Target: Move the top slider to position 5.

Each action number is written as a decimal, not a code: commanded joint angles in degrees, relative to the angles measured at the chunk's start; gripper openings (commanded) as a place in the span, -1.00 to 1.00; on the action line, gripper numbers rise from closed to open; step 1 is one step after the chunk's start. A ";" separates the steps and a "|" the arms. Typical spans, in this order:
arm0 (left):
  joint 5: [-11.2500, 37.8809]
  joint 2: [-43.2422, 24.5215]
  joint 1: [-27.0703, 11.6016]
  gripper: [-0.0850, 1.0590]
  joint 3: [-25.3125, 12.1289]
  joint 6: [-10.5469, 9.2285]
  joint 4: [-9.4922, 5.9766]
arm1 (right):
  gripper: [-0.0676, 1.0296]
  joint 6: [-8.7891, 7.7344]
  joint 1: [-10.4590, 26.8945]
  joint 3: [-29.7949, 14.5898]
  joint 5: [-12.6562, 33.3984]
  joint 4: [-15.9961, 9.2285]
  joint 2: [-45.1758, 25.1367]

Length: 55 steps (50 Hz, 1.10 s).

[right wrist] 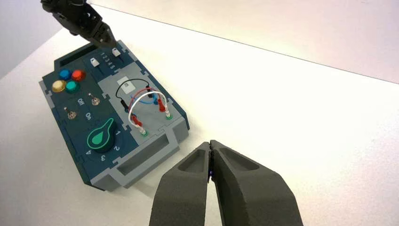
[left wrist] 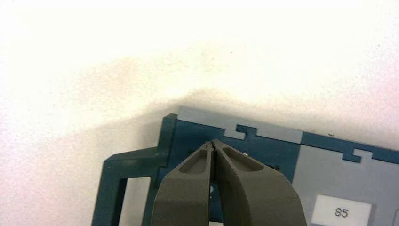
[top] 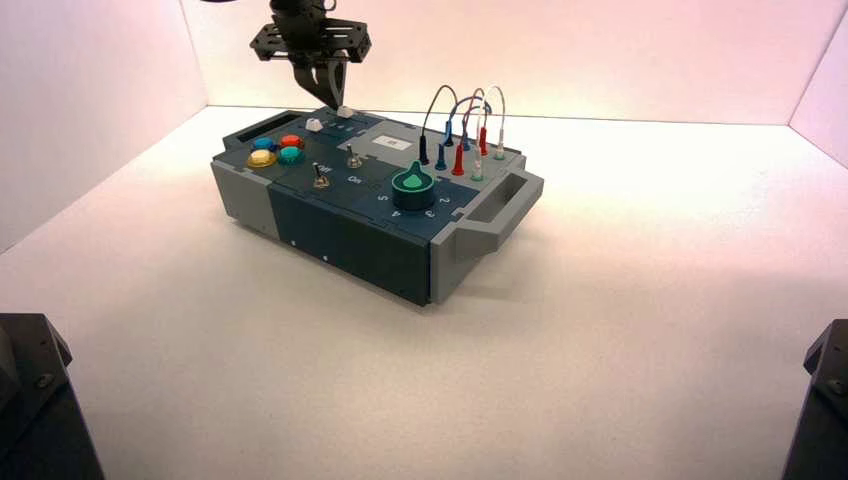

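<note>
At the box's far edge, left end effector [top: 331, 97] closed, tips just beside the top slider [top: 345, 111]

top slider [right wrist: 115, 51]: I see a small white blocky knob on the dark blue panel at the box's far edge (its twin sits left of the digits) | place: right of the printed 1-to-5 row, nearest position 1 [right wrist: 113, 66] | contact: left gripper's tip right at it, touch unclear

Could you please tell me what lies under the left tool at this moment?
The shut left tool hangs over the box's far blue slider panel, beside the top slider. Its fingers hide the track beneath.
</note>
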<state>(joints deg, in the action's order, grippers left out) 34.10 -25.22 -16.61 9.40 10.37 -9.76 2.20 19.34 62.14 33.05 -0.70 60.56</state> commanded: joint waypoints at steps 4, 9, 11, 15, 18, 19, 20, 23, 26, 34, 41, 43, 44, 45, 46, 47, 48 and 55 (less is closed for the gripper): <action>0.53 2.90 -0.44 -0.91 -0.62 0.35 -0.09 | -0.92 0.09 0.18 -0.97 -0.62 0.09 -0.09; 0.70 2.90 -0.62 -0.91 -0.44 0.35 -0.18 | -0.92 0.09 0.18 -0.97 -0.62 0.09 0.09; 0.88 2.90 -0.70 -0.91 -0.35 0.35 -0.18 | -0.92 0.09 0.18 -0.97 -0.62 0.09 0.18; 1.14 2.90 -0.97 -0.91 -0.09 0.35 -0.09 | -0.92 0.09 0.18 -0.97 -0.62 0.09 0.26; 1.14 2.90 -1.14 -0.91 0.09 0.35 -0.09 | -0.92 0.09 0.18 -0.97 -0.62 0.18 0.44; 1.14 2.99 -1.14 -0.91 0.09 0.35 -0.18 | -0.92 0.09 0.18 -0.97 -0.62 0.09 0.44; 1.14 2.99 -1.23 -0.91 0.09 0.35 -0.18 | -0.92 0.09 0.18 -0.97 -0.53 0.09 0.44; 1.14 2.99 -1.41 -0.91 0.18 0.35 -0.18 | -0.92 0.09 0.18 -0.88 -0.62 0.09 0.53; 1.14 2.99 -1.58 -0.91 0.18 0.35 -0.18 | -0.92 0.09 0.18 -0.88 -0.62 0.09 0.53; 1.14 2.99 -1.93 -0.91 0.09 0.35 -0.18 | -0.92 0.09 0.18 -0.88 -0.53 0.09 0.62; 1.14 3.08 -2.02 -0.91 0.00 0.35 -0.18 | -0.92 0.09 0.18 -0.88 -0.53 0.09 0.62; 1.14 3.25 -2.11 -0.91 0.09 0.44 -0.18 | -0.92 0.09 0.18 -0.88 -0.62 0.09 0.53; 1.14 3.25 -2.11 -0.91 0.09 0.44 -0.18 | -0.92 0.09 0.18 -0.88 -0.53 0.09 0.62; 1.14 3.25 -2.11 -0.91 0.18 0.35 -0.26 | -0.92 0.09 0.26 -0.88 -0.53 0.09 0.62; 1.14 3.34 -2.20 -0.91 0.18 0.35 -0.18 | -0.92 0.09 0.18 -0.88 -0.53 0.09 0.62; 1.14 3.43 -2.20 -0.91 0.18 0.35 -0.26 | -0.92 0.09 0.18 -0.88 -0.53 0.09 0.62; 1.14 3.52 -2.20 -0.91 0.18 0.44 -0.18 | -0.92 0.09 0.18 -0.88 -0.53 0.09 0.53; 1.14 3.78 -2.64 -0.91 0.26 0.35 -0.18 | -0.92 0.09 0.18 -0.97 -0.53 0.09 0.62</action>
<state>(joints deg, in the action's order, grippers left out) 35.42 -24.79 -18.37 10.28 10.37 -9.84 2.20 19.34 62.14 33.05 -0.62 61.44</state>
